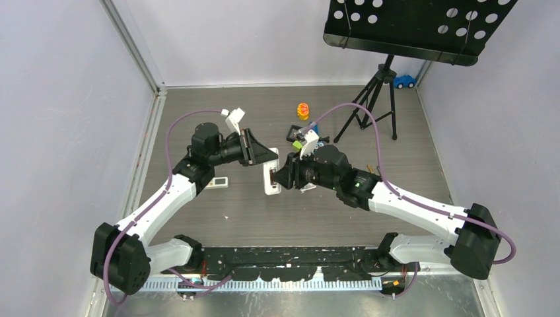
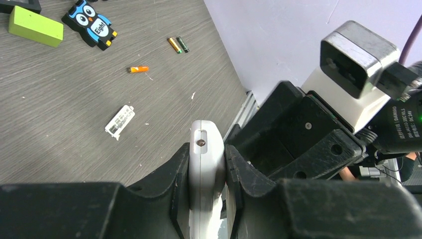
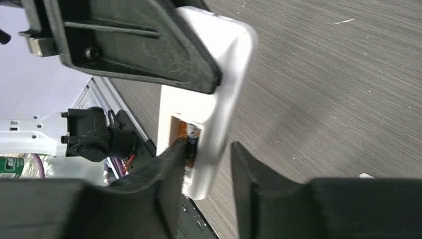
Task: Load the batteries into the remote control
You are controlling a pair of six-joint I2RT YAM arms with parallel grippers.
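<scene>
**A:** How is the left gripper (image 2: 206,159) set?

**B:** It is closed narrowly on the remote control (image 3: 224,99). The remote is held flat above the table (image 2: 59,124), with a finger pressed against each broad side.

**A:** And the right gripper (image 3: 206,149)?

**B:** Its jaws are seen partly parted, set astride the free end of the remote control. One finger is laid at the open recess. A gap is left between the other finger and the opposite side of the casing, so nothing is clamped there.

**A:** What is seen in the recess?

**B:** One battery (image 3: 191,144), dark with an orange touch, is seated lengthwise in it, just beside that finger.

**A:** Where are the remaining cells found?

**B:** They are left on the table, well apart from the remote control. An orange battery (image 2: 138,69) is laid alone, and beyond it an orange-brown battery and a dark one (image 2: 177,45) are laid side by side. Nearer the left gripper, a small white flat piece (image 2: 120,121) is seen. Farther off, an owl figure (image 2: 92,22) and a green block (image 2: 36,26) are placed near each other.
</scene>
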